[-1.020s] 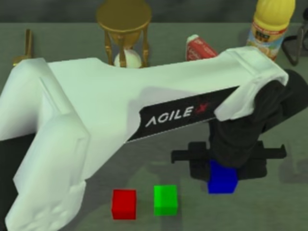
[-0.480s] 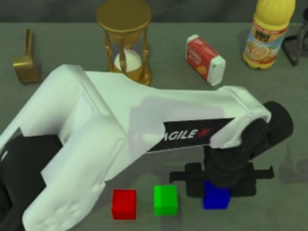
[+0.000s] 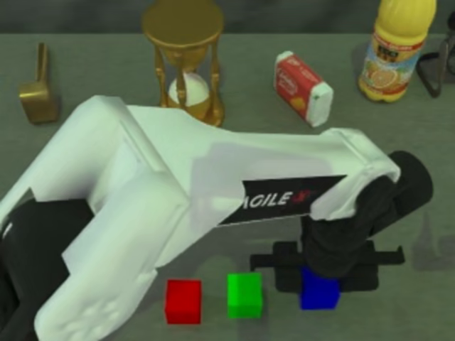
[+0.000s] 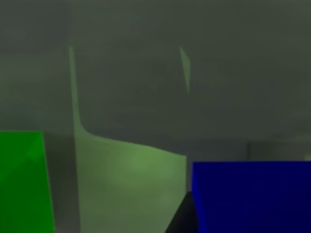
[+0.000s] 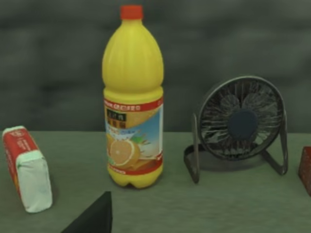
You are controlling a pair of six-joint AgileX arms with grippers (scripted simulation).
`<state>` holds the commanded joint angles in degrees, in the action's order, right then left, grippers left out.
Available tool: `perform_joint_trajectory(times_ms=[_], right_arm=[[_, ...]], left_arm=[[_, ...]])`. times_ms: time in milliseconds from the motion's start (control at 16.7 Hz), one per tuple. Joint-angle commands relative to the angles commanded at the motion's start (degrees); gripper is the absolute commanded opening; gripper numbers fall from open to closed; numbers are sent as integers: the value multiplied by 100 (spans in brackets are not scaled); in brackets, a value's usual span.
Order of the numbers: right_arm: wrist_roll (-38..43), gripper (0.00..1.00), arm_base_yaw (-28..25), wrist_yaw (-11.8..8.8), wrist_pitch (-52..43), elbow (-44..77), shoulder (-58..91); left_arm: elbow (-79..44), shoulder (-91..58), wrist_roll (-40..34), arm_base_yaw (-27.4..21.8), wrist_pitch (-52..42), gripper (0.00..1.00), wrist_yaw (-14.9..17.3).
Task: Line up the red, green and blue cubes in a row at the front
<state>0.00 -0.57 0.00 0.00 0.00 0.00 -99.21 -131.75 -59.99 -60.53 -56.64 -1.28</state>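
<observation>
left gripper (image 3: 321, 273) low at the bench (image 3: 106, 64) front – jaws clamp the blue cube (image 3: 318, 292), which peeks out below them | green cube (image 3: 244, 295) just left – red cube (image 3: 183, 301) next | right arm unseen

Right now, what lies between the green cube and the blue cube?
Only bare table between the green cube and the blue cube, as top and left wrist views show.

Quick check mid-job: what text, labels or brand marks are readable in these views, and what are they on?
"AGILE" followed by a red mark: black band on the left arm, top view.
Orange juice bottle: label carries an orange picture and a dark block of print, too small to read.
Red-and-white packet: printing too blurred to read.
Cubes, hourglass and fan: no text.
</observation>
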Motion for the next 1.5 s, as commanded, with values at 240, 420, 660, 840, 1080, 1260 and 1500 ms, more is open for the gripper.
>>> perform_joint_trajectory(times_ms=[240,420,660,840,1080,1260,1500], right_arm=[[0,100,0,0,0,0,0],[0,100,0,0,0,0,0],[0,100,0,0,0,0,0],[0,100,0,0,0,0,0],[0,100,0,0,0,0,0],[0,100,0,0,0,0,0],[0,100,0,0,0,0,0]], left_arm=[[0,0,0,0,0,68,0],[0,0,0,0,0,90,0],[0,0,0,0,0,100,0],[0,0,0,0,0,100,0],[-18,6,-4,12,-20,100,-1],[-312,101,-31,37,-408,100,-2],[-850,315,-33,70,-1202,100,-1]])
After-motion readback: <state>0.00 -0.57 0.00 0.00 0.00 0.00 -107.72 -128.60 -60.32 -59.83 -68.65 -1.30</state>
